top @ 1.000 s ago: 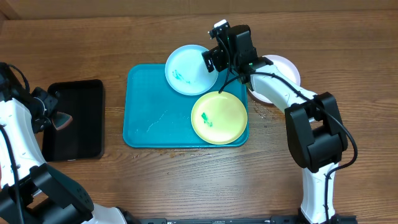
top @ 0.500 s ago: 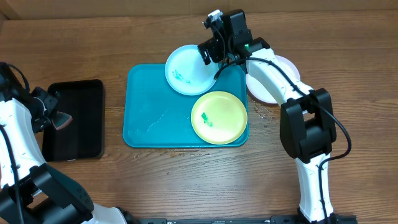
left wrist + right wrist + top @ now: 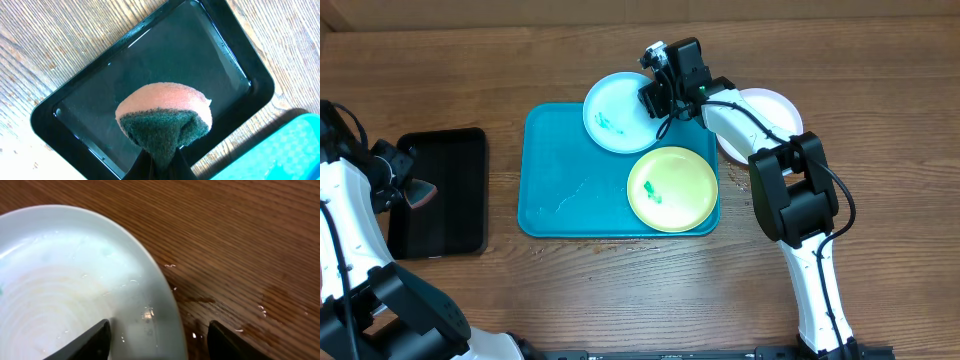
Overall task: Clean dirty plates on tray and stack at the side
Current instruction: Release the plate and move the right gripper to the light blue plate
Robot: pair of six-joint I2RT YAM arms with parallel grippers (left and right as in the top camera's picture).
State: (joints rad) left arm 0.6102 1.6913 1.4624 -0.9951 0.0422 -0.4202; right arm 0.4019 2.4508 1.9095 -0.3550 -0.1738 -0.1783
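Teal-blue plastic forms the large rectangular tray [image 3: 560, 190] with rounded corners that lies mid-table. Two of the round shallow plastic plates are on it. The pale cyan plate [image 3: 615, 115] sits at its far edge and overhangs the rim, with a green smear left of its middle. The yellow-green plate [image 3: 672, 189] lies at the tray's right side, also smeared green. The white plate [image 3: 778, 112] rests off the tray on the wooden table [image 3: 620, 290] to the right, partly hidden by the right arm.

The right gripper [image 3: 657, 97] is at the cyan plate's right rim. In the wrist view its jaws stand apart and straddle that rim, one finger [image 3: 97, 340] over the plate's inside, the other over the wet wood; no contact with the plate can be made out.

The left gripper [image 3: 410, 190] is clamped on a pink-orange sponge [image 3: 165, 112] with a dark green scouring face, held above the smaller black rectangular tray [image 3: 100, 100].
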